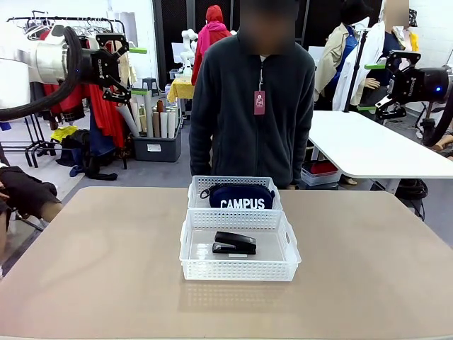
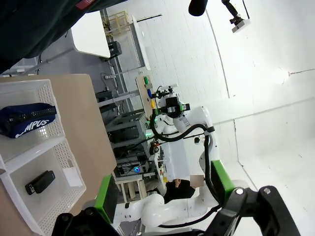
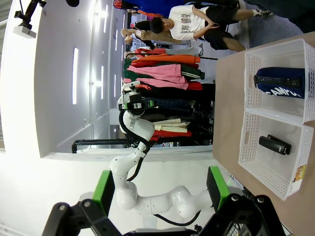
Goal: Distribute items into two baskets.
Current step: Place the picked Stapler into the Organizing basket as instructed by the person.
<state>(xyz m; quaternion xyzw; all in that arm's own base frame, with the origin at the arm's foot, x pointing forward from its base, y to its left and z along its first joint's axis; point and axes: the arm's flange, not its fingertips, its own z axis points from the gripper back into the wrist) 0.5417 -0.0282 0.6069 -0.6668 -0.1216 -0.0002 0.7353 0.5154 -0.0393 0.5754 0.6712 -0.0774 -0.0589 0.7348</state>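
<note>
stapler [image 1: 235, 243] in near basket [image 1: 195, 265], pouch [image 1: 241, 195] behind

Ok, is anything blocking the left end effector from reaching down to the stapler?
Nothing visible. The left end effector hangs open, high at the left, and the stapler lies uncovered in the near basket, whose top is open.

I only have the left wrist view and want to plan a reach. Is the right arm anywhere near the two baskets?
Observer: No. The right gripper hangs high beyond the beige table's right side, fingers open and holding nothing.
Operator: And is the person reaching in?
Observer: No. The person in the dark fleece stands just behind the far translucent-white lattice plastic basket, arms down at their sides.
</note>
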